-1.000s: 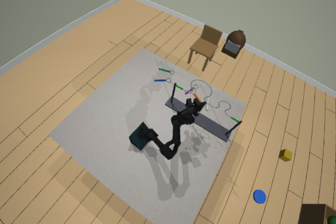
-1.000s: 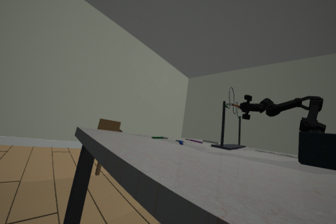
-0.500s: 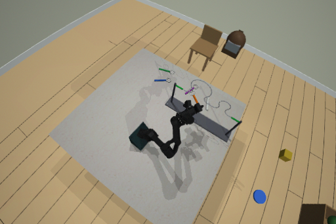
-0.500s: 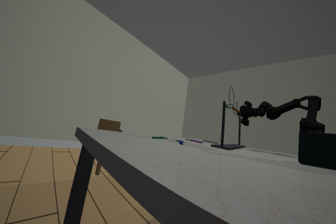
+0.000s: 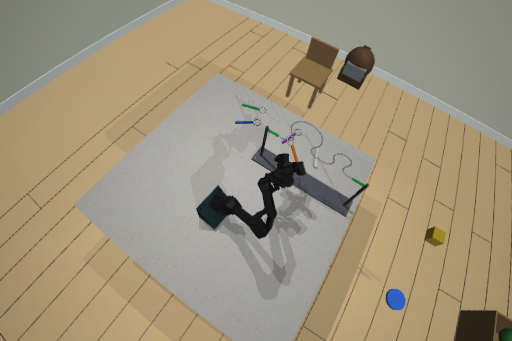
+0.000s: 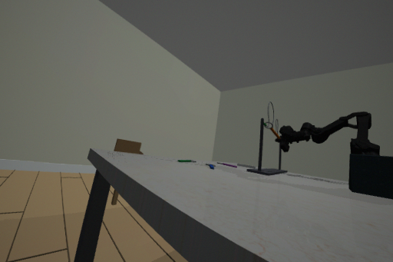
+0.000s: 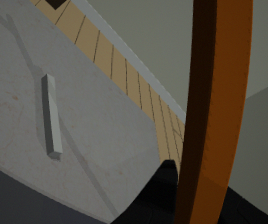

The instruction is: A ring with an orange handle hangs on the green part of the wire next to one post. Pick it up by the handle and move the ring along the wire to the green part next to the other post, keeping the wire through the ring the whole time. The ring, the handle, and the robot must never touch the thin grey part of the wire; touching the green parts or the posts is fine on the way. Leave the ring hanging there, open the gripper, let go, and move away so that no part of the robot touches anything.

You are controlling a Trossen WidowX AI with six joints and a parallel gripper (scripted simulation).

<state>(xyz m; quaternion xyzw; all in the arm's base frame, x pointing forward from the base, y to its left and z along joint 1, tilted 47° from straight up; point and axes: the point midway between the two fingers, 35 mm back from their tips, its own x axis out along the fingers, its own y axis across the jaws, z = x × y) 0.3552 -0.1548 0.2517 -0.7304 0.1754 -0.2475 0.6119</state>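
Top view: the black arm is reaching from its dark base block across the grey table toward the wire stand. The tool is sitting just in front of the stand's dark base plate, pinching the lower end of the orange handle. The handle is slanting up and away from the tool to the ring, which is lying near the green part of the wire beside the left-hand post. A purple-handled ring is overlapping the same spot in this view, so whether the orange-handled ring is on the green or already past it, I cannot tell. The thin grey wire is looping off toward the far post, where a second green part is showing.

Green-handled and blue-handled rings are lying on the table beyond the stand, well apart from the tool. A small white bar is lying near the plate.

Exterior view: the arm is stretching out level, tool at post-top height, handle angling up to the ring just beside the near post.

Wrist view: the orange handle is filling the frame upright, clamped below; the white bar is lying on the table behind.
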